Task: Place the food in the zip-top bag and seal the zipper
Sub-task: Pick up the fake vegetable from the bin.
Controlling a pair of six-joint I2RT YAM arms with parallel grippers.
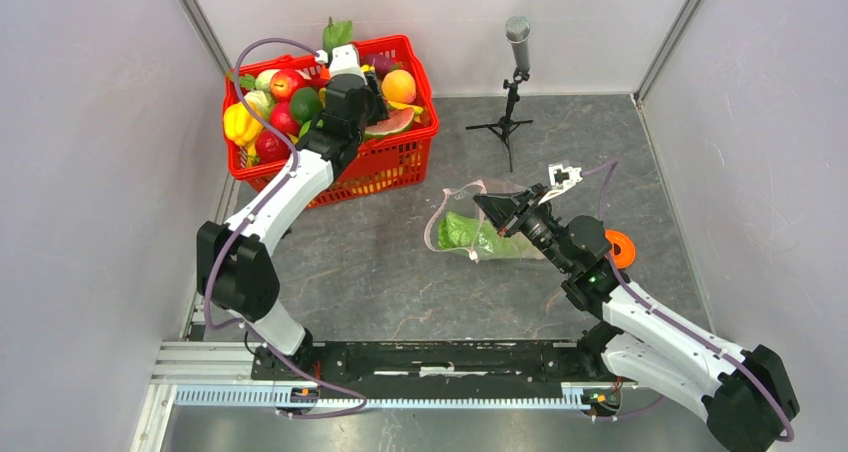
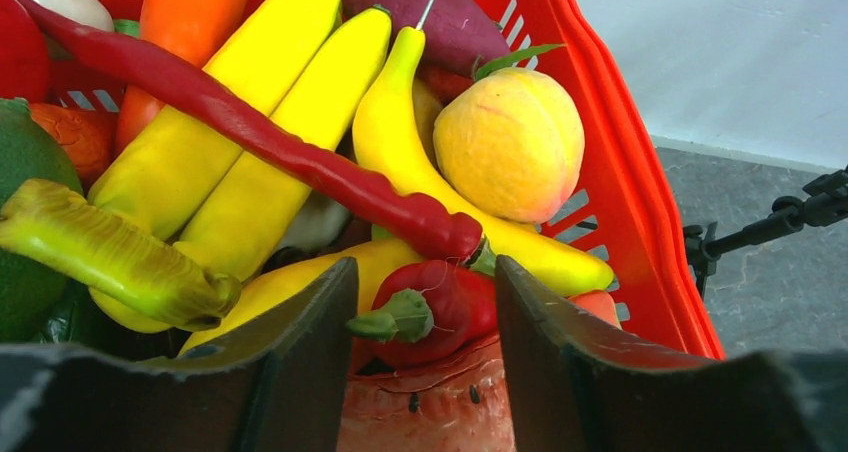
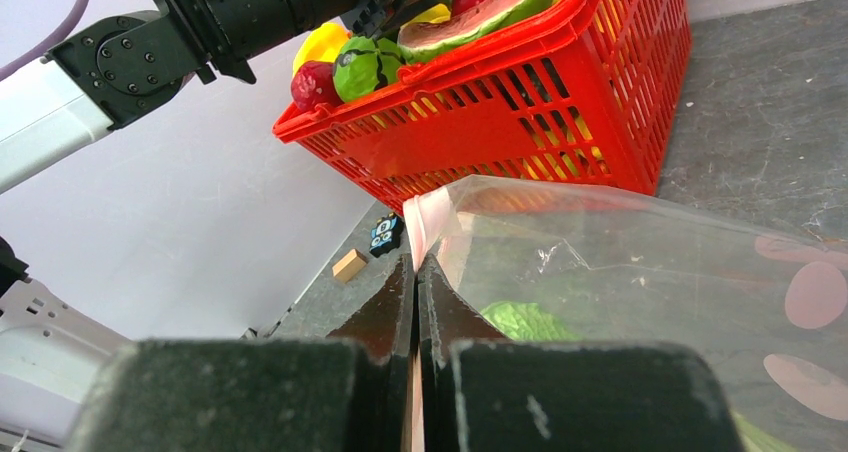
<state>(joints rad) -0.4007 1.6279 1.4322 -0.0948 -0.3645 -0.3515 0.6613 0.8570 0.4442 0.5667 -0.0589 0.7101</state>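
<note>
Left fingers (image 2: 325,317) stand apart above the contents of the basket (image 1: 404,44), with a small red fruit (image 2: 440,307) in the gap between them; contact with it cannot be judged. Right fingers (image 3: 415,282) are pressed together on the rim of the bag (image 1: 500,244), beside its zipper (image 3: 425,217), a thin pink-red strip. The grey counter (image 1: 380,272) carries all items. The red basket sits at the far left, heaped with toy produce, and the left arm reaches into it from the near side. The clear bag lies right of the basket and apart from it, in front of the right arm, its pink-edged mouth standing open toward the basket in the top view. A microphone (image 1: 517,30) on a small tripod stands at the far edge, beyond the bag. The green cabbage (image 1: 462,234) lies inside the bag and shows through the plastic. The watermelon slice (image 2: 430,412) remains in the basket, directly below the left fingers and against the basket's right wall. The yellow pepper (image 1: 238,124) rests at the basket's left side. The peach (image 1: 399,84) sits near its far right corner. An orange ring (image 1: 620,247) lies on the counter just beside the right arm, on the side away from the bag.
</note>
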